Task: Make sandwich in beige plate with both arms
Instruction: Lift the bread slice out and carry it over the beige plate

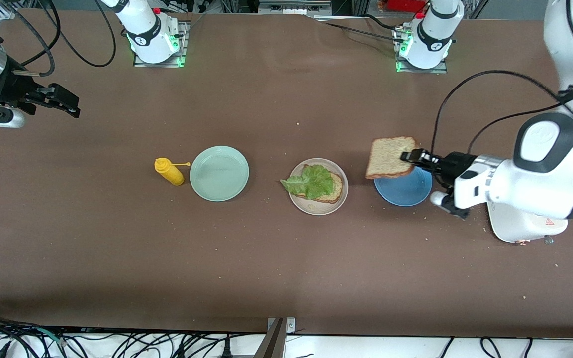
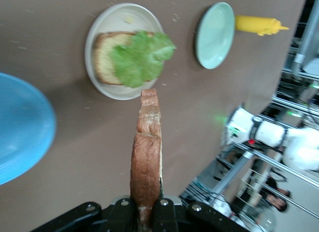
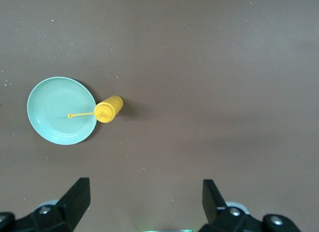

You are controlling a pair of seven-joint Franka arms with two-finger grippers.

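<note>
Left gripper (image 1: 410, 155) clamps one toast slice (image 1: 390, 157) by its edge, held over the blue plate (image 1: 403, 189). Beige plate (image 1: 319, 187) beside it carries one slice (image 1: 334, 189) under one lettuce leaf (image 1: 311, 181). Three plates counting the mint one (image 1: 219, 173), one mustard bottle (image 1: 169, 171). Right gripper (image 1: 60, 103) waits, fingers spread, over bare table.

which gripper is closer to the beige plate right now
Left. The left gripper holds a bread slice over the blue plate, right beside the beige plate. The right gripper waits open at its end of the table.
</note>
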